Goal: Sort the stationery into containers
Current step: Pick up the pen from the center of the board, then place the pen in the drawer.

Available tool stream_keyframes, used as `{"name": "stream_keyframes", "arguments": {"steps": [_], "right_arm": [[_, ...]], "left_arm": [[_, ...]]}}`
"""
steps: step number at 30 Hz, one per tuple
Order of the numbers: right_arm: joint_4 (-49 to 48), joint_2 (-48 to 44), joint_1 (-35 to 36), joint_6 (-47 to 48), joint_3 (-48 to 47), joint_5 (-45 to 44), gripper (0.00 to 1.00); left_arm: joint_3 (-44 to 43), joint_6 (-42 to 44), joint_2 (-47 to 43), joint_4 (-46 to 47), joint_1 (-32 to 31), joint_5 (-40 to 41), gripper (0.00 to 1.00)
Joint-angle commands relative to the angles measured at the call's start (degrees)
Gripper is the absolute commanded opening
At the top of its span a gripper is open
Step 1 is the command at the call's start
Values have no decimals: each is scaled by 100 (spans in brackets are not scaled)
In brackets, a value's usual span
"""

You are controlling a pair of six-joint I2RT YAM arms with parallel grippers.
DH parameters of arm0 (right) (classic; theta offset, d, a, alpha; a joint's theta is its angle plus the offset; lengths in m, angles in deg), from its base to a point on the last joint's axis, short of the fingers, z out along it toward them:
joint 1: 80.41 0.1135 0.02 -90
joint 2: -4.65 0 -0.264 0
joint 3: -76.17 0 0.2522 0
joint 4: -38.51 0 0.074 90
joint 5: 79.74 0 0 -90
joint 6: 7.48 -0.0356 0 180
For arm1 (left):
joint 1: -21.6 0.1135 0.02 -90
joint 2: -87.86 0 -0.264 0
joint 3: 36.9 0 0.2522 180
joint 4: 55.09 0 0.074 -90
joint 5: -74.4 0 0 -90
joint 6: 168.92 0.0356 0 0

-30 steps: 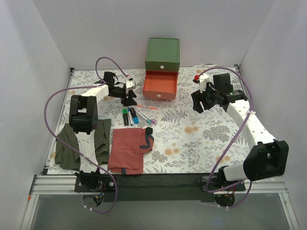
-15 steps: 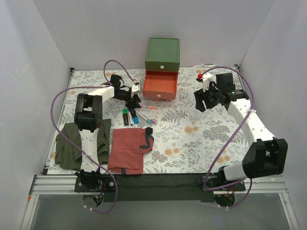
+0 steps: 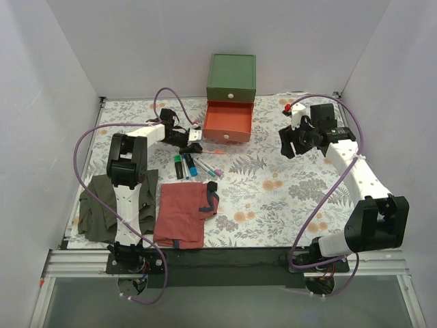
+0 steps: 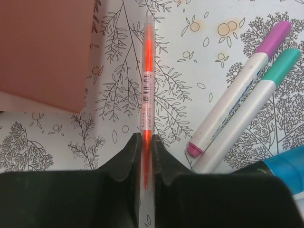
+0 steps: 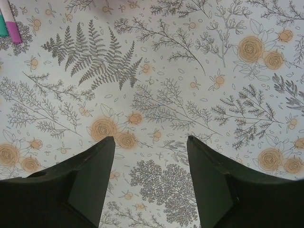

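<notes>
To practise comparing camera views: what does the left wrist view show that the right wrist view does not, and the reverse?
Only the left wrist view: the left gripper closed on the orange pen, a corner of the red-orange drawer and part of a blue marker.
Only the right wrist view: the right gripper, open and holding nothing.
Both: the floral table cover, the purple-capped pen and the teal-capped pen; the right wrist view shows only their cap ends.

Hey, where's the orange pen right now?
In the left wrist view, the orange pen is clamped in the left tool, lying between the corner of the red-orange drawer and the purple-capped pen.
</notes>
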Motion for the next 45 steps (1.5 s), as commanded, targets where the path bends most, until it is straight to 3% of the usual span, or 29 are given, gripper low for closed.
{"name": "stream_keyframes", "arguments": {"steps": [1,15,20,24,27,32,45], "right_arm": [[-183,13,-71,-48,-38,-4,70],[-297,-4,-106,-30,-108,-30,70],[-288,-110,-106,-13,-64,-100,70],[-280,-198,-106,-13,41,-109,70],[-288,-268,-115,-13,94,-109,70],[-306,-321,-124,-4,173,-127,70],[-359,-470,-273,14,410,-153,70]], "left_arm": [[179,645,-191,-649,38,607,0],[-656,1260,-1387,-2064,382,-183,0],[-1323,955,-1616,-2346,373,-912,0],[-1763,87,-1616,-1795,286,-1002,0],[-1764,-565,-1581,-872,198,-897,0],[-1904,-830,-1230,-97,-83,-660,0],[-2590,-1095,-236,387,-611,-167,5]]}}
